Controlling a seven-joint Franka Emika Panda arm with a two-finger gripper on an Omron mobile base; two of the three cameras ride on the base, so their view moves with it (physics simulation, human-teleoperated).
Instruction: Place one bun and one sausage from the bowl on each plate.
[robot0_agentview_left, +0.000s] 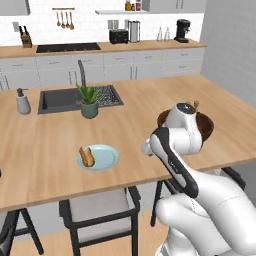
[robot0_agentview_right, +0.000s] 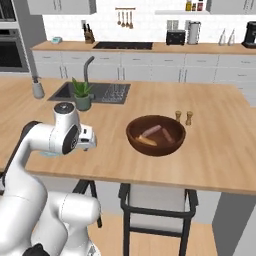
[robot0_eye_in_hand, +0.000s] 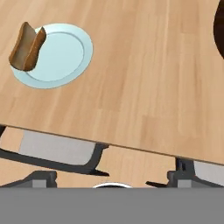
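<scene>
Only a split bun lies on the light-blue plate (robot0_agentview_left: 107, 159), out toward its rim, so by my read that plate still lacks its sausage and the step in hand is going to the bowl (robot0_agentview_right: 156, 150) for one. End effector (robot0_agentview_left: 147, 148) hangs over the front edge of the surface (robot0_agentview_left: 45, 150), between plate and bowl, fingers spread wide with nothing between them. The bowl sits to the right of the plate, well apart from it, near the two small shakers (robot0_agentview_right: 183, 117). It holds a few elongated pieces lying close together at the bottom: a golden-tan one (robot0_agentview_right: 147, 141) toward the front looks like a bun, a redder one (robot0_agentview_right: 168, 135) toward the right looks like a sausage, and one more between them I can't call from here. Advice: swing across at height and come down only once you're past the rim, since the wall is tall enough to clip on a low approach. Pick one sausage and turn the wrist so the fingers straddle its narrow width, not its length. Go for the one with the most free space beside it, so a finger doesn't land on a neighbour and drag two out. Grip mid-length so it doesn't pivot, and go light on a bun, it should be soft. Lift straight up until you're above the rim before translating, then carry it to the light-blue plate and set it nearer the middle than the bun
</scene>
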